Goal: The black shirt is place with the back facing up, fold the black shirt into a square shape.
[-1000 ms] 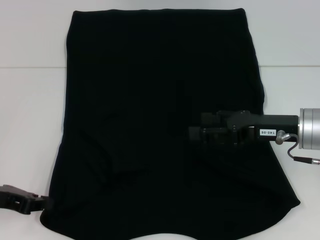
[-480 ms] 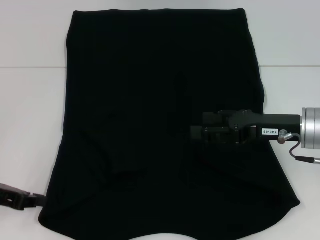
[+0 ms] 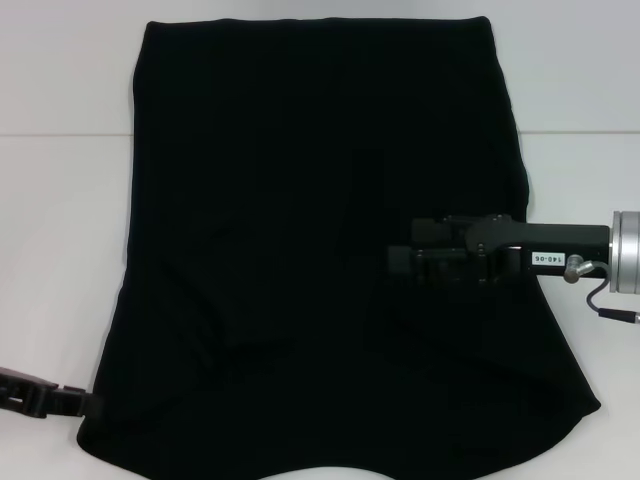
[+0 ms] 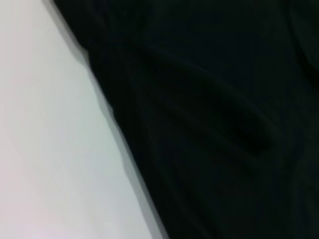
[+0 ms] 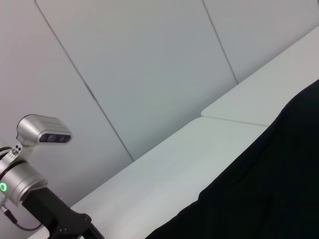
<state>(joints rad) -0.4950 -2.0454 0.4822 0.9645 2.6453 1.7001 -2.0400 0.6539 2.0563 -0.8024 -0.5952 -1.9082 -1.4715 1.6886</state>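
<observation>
Sleeves look folded in; my right end effector (image 3: 400, 263) hovers over the black shirt (image 3: 300, 200), grip state unclear. Left end effector (image 3: 45, 395), likewise unclear, waits by the surface's near-left corner. Next: grasp the hem.

The right arm reaches in horizontally from the right, its gripper (image 3: 395, 261) pointing left. The left gripper (image 3: 85, 403) sits low at the near left corner, its arm mostly out of view.
</observation>
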